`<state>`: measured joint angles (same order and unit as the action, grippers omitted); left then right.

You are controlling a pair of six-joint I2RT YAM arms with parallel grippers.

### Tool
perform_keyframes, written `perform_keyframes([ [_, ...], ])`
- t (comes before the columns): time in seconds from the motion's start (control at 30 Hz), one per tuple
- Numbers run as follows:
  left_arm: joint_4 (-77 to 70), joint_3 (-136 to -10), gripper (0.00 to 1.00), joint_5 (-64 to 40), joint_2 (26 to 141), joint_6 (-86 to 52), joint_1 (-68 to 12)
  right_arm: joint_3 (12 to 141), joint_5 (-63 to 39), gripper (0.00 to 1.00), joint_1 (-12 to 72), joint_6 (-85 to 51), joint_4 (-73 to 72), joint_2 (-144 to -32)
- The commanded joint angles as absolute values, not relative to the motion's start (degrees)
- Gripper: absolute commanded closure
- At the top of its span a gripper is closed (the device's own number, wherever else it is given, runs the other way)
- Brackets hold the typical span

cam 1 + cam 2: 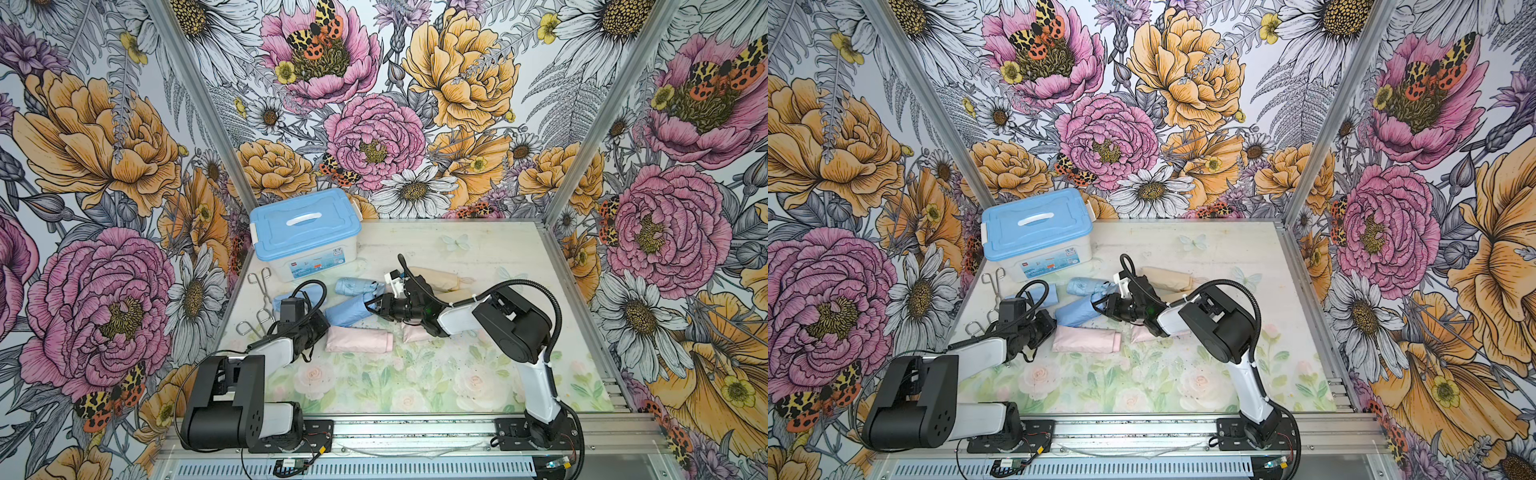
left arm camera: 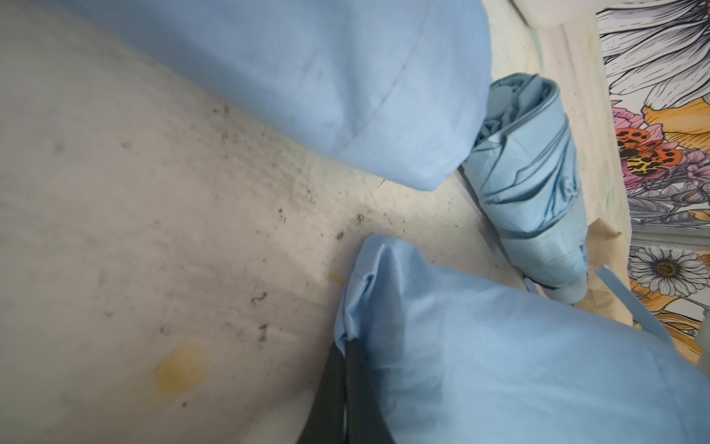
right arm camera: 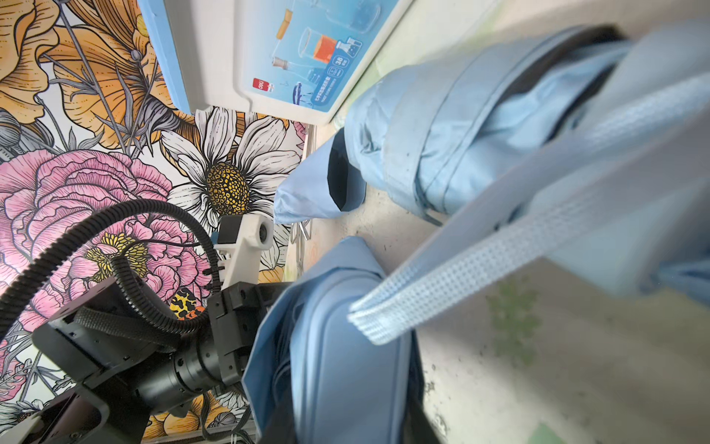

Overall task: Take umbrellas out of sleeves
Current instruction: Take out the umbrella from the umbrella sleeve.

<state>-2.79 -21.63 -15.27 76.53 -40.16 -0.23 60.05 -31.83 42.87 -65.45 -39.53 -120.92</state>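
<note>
Left gripper (image 2: pixel 344 348): fingers together, pinching the closed end of the blue sleeve (image 1: pixel 347 311), which lies between the two grippers. Right gripper (image 1: pixel 374 306): fingers apart, around the umbrella's handle end at that sleeve's mouth. Blue umbrella (image 3: pixel 345 369): mostly inside. Risks: thin fabric slips from the left pinch, so the sleeve travels with the umbrella; the bare blue umbrella (image 1: pixel 358 286) just beside gets dragged along.

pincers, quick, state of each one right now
left pincer: shut on blue sleeve
right pincer: fingers apart, around the umbrella's handle end at the sleeve's mouth
</note>
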Motion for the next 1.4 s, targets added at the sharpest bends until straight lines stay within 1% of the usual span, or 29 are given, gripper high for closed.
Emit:
perform_keyframes([
  [0.0,-2.8,-21.6,1.0,-15.1,75.0,-40.0,-0.2,57.9,-33.4,0.91,42.2,-64.9,-42.2,-121.3],
  [0.37,-1.7,-20.0,1.0,-13.6,70.8,-40.6,2.2,51.2,-33.4,0.93,39.3,-72.0,-57.4,-121.6],
  [0.93,1.0,-18.0,1.0,-10.8,63.1,-41.4,6.5,48.7,-33.4,0.94,38.3,-72.5,-58.8,-120.3],
  [1.37,1.4,-16.7,1.0,-11.1,61.0,-41.4,8.7,48.7,-33.5,0.94,38.3,-72.9,-58.8,-120.3],
])
